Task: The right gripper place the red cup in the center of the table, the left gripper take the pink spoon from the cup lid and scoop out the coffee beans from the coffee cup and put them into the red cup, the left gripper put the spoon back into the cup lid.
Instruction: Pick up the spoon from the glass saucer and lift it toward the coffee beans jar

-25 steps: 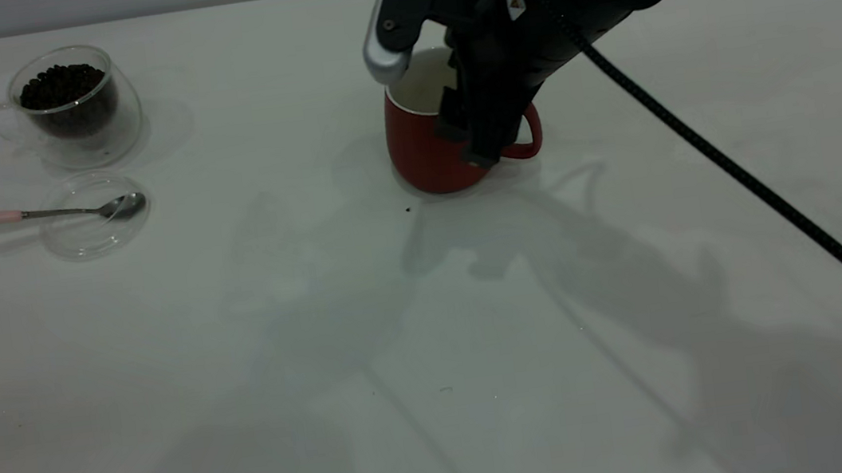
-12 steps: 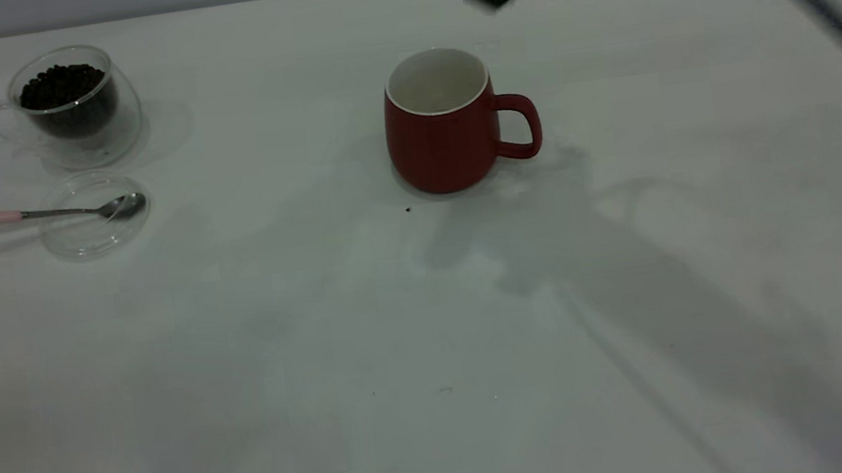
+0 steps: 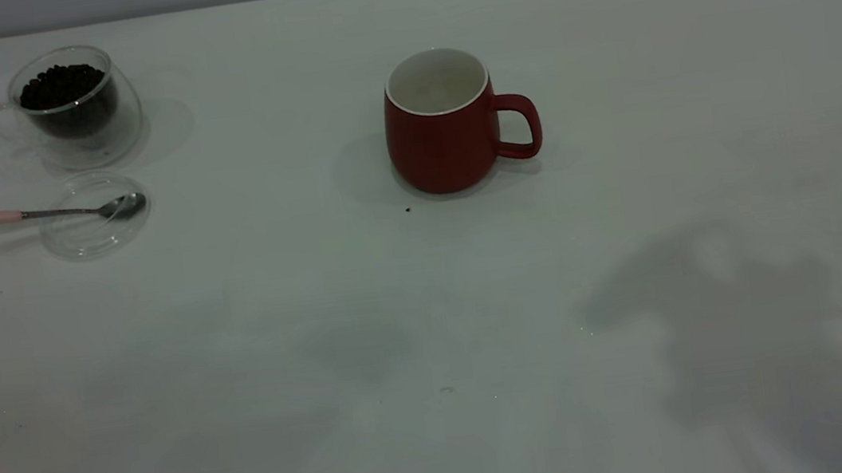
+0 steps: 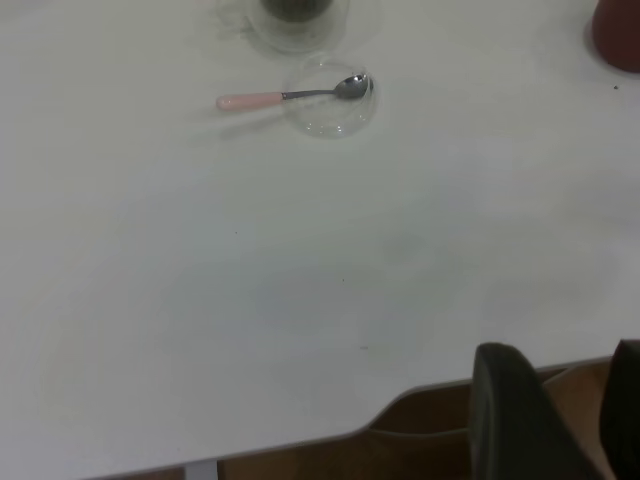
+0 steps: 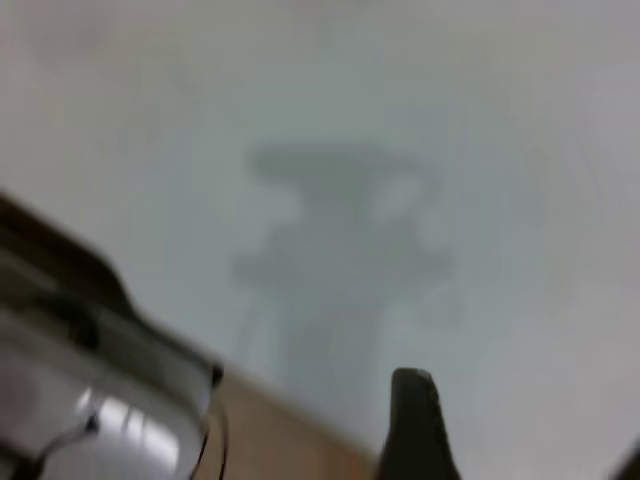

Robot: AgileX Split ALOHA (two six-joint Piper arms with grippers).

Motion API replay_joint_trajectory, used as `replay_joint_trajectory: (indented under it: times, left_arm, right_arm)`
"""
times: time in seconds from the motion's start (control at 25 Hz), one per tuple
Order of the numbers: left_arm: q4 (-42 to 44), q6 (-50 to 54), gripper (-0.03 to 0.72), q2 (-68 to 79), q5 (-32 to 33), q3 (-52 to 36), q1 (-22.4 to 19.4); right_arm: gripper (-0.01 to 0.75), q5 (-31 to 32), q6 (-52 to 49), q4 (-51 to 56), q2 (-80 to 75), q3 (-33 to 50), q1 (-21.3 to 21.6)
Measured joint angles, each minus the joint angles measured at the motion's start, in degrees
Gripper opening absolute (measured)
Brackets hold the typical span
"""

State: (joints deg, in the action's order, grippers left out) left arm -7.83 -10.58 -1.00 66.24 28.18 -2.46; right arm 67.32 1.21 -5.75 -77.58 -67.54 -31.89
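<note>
Stretching across nearly the whole exterior view, the white counter (image 3: 433, 331) lies bare over most of its surface, with faint grey shadows falling toward its near right side. Largest of the things on it, the red cup (image 3: 441, 125) stands upright near the middle, a little toward the far edge, its white inside showing nothing in it and its loop handle pointing right. A tiny dark speck (image 3: 408, 209) sits on the counter just in front of it. Well apart at the far left stands the coffee cup (image 3: 69, 107), clear glass, upright, with the coffee beans (image 3: 61, 86) heaped dark inside. Just in front of that lies the cup lid (image 3: 90, 214), flat on the counter, close to the glass but apart from it. The pink spoon (image 3: 32, 213) rests across the lid, its metal bowl on the lid's right part and its pale pink handle sticking out leftward over the counter.

Neither arm shows from outside. The left tool (image 4: 560, 420) hangs beyond the counter's edge, well away from the spoon, its two dark fingers spread with nothing between them. The right tool (image 5: 300, 400) hovers over bare counter near its edge; it is open
</note>
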Motion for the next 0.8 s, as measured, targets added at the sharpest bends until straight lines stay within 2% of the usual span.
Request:
replay_joint_trajectory:
  times: [0.08,0.32,0.8]
  left_arm:
    - [0.0,0.0,0.277,0.0,0.0,0.0,0.0]
    - [0.0,0.0,0.277,0.0,0.0,0.0,0.0]
    - [0.0,0.0,0.277,0.0,0.0,0.0,0.0]
  right_arm:
    - [0.591,2.3,-2.0,0.0,2.1,0.3,0.0]
    - [0.591,2.9,-0.9,0.8,11.0,4.8,0.0]
    - [0.591,3.5,-2.8,5.8,38.2,26.2,0.4]
